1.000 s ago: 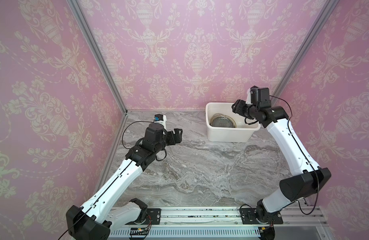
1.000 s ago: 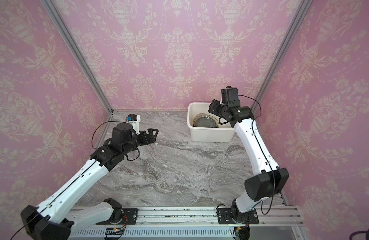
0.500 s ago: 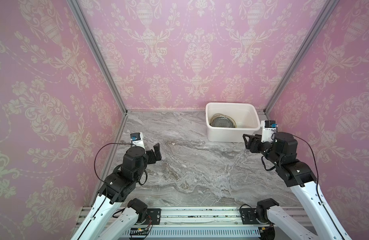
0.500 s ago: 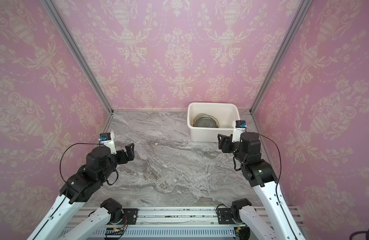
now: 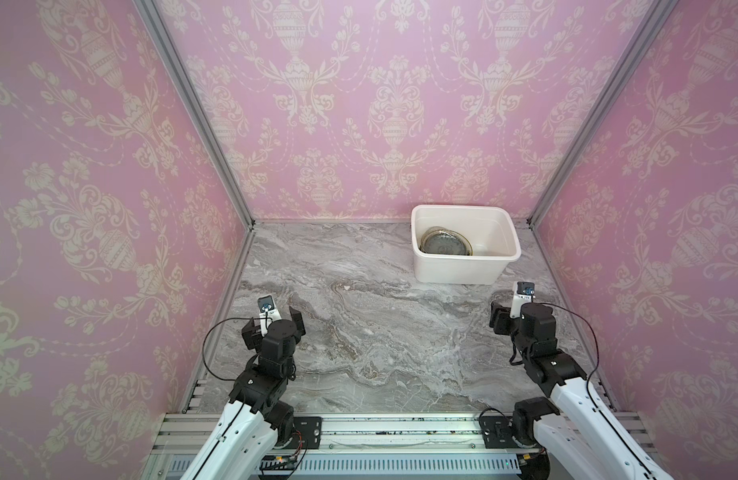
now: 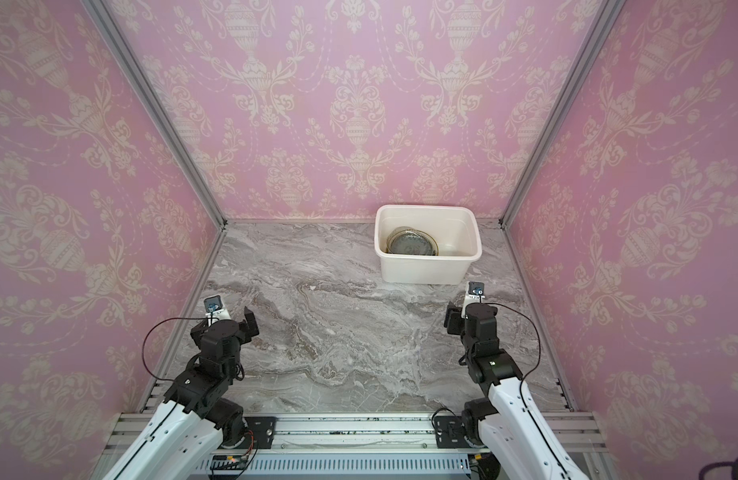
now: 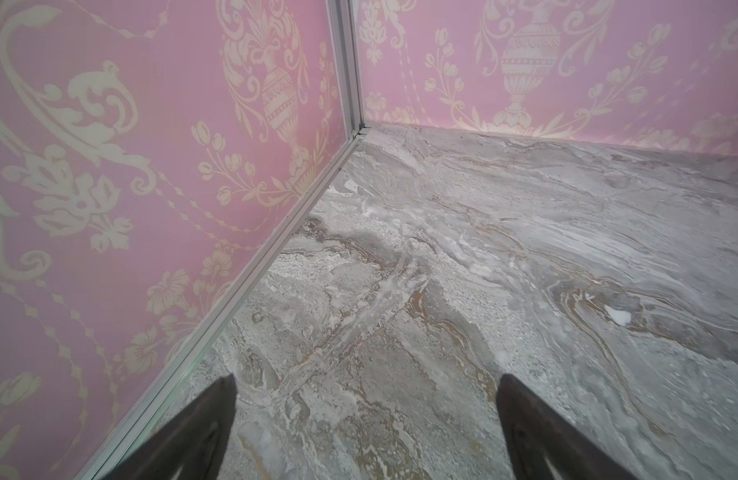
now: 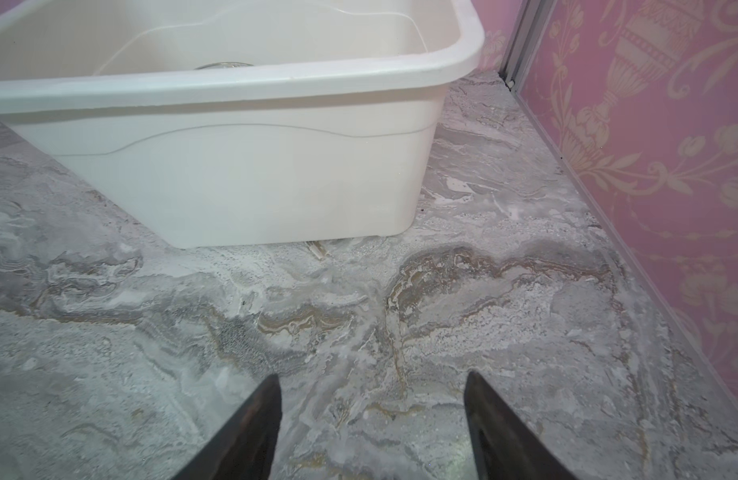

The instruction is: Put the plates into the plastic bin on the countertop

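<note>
**A:** Left pincer [image 7: 365, 380]?
**B:** Spread wide, holding nothing, above the grey marble worktop [image 5: 359, 316], front left.
**A:** And the plates [image 5: 445, 247]?
**B:** Stacked inside the white plastic bin [image 5: 458, 270], toward its left end. The bin stands at the worktop's back right.
**A:** Right pincer [image 8: 372, 378]?
**B:** Jaws apart, empty, just in front of the bin's right corner.

Both arms sit folded low near their bases (pretty symmetric, honestly). The left arm [image 5: 234, 432] has its wrist angled down, and the left gripper [image 7: 365, 378] is spread wide and empty. Same on the right arm [image 5: 575, 395]: the right gripper [image 8: 371, 374] is parted a bit narrower, also empty, pointing forward and down.
</note>
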Robot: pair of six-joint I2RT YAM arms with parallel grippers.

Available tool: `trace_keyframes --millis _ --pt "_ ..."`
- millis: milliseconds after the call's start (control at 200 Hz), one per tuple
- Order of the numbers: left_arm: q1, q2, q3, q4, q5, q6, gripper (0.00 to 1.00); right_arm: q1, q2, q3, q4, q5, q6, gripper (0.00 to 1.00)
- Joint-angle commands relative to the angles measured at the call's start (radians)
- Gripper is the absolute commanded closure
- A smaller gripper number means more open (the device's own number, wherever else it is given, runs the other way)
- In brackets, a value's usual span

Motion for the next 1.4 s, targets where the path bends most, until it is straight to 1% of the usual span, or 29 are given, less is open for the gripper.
trace_keyframes --millis 0,70,155,260,405,475,535,570,585,600,610,655,695,740,796,811,831,866,901,946,1001,1081,1396 --pt "0.056 0.049 -0.079 0.261 -0.054 0.094 0.01 -0.007 0.066 -0.088 0.315 0.075 -0.049 0.29" --pt "0.103 0.115 -0.114 0.364 -0.021 0.109 0.01 -0.009 0.148 -0.114 0.431 0.092 -0.054 0.27" --pt "0.145 0.221 -0.147 0.517 0.025 0.135 0.01 -0.010 0.266 -0.102 0.517 0.107 -0.055 0.25" --pt "0.184 0.392 -0.155 0.689 0.059 0.146 0.01 -0.022 0.400 -0.106 0.693 0.117 -0.050 0.24" --pt "0.229 0.619 -0.132 0.911 0.150 0.171 0.01 -0.045 0.584 -0.099 0.925 0.059 -0.063 0.23" --pt "0.252 0.721 -0.117 1.004 0.215 0.170 0.01 -0.052 0.619 -0.066 0.906 0.023 -0.099 0.22" --pt "0.271 0.812 -0.098 1.078 0.275 0.179 0.01 -0.070 0.662 -0.070 0.973 -0.024 -0.112 0.22" --pt "0.279 0.863 -0.084 1.127 0.308 0.192 0.01 -0.083 0.685 -0.075 1.001 -0.038 -0.102 0.16" --pt "0.281 0.883 -0.078 1.147 0.322 0.199 0.01 -0.089 0.697 -0.077 1.015 -0.038 -0.096 0.11" --pt "0.285 0.900 -0.070 1.160 0.345 0.205 0.01 -0.094 0.710 -0.081 1.033 -0.039 -0.087 0.03" --pt "0.287 0.910 -0.065 1.162 0.358 0.206 0.01 -0.097 0.717 -0.085 1.046 -0.041 -0.084 0.01" --pt "0.297 0.962 -0.039 1.167 0.410 0.196 0.01 -0.117 0.758 -0.094 1.115 -0.065 -0.069 0.00" --pt "0.298 1.015 -0.023 1.195 0.448 0.216 0.01 -0.129 0.766 -0.084 1.090 -0.111 -0.070 0.00" --pt "0.297 1.084 -0.024 1.265 0.488 0.231 0.01 -0.129 0.783 -0.075 1.090 -0.115 -0.071 0.00" --pt "0.297 1.155 -0.023 1.350 0.503 0.249 0.01 -0.131 0.827 -0.088 1.156 -0.111 -0.066 0.00" --pt "0.296 1.162 -0.021 1.359 0.496 0.251 0.01 -0.132 0.839 -0.091 1.186 -0.108 -0.065 0.00" --pt "0.297 1.154 -0.012 1.324 0.485 0.245 0.01 -0.132 0.848 -0.093 1.196 -0.111 -0.064 0.00" --pt "0.297 1.129 0.002 1.254 0.469 0.226 0.01 -0.133 0.831 -0.086 1.151 -0.110 -0.065 0.00" --pt "0.297 1.125 0.010 1.230 0.453 0.218 0.01 -0.133 0.828 -0.077 1.133 -0.107 -0.065 0.00" --pt "0.308 1.146 0.017 1.260 0.436 0.210 0.01 -0.131 0.842 -0.075 1.155 -0.108 -0.068 0.00" --pt "0.328 1.142 0.015 1.253 0.469 0.187 0.01 -0.129 0.832 -0.055 1.097 -0.098 -0.070 0.00" --pt "0.329 1.142 0.015 1.254 0.469 0.188 0.01 -0.106 0.836 -0.031 1.058 -0.064 -0.087 0.00" --pt "0.329 1.141 0.010 1.260 0.471 0.190 0.01 -0.104 0.836 -0.036 1.071 -0.066 -0.087 0.00"
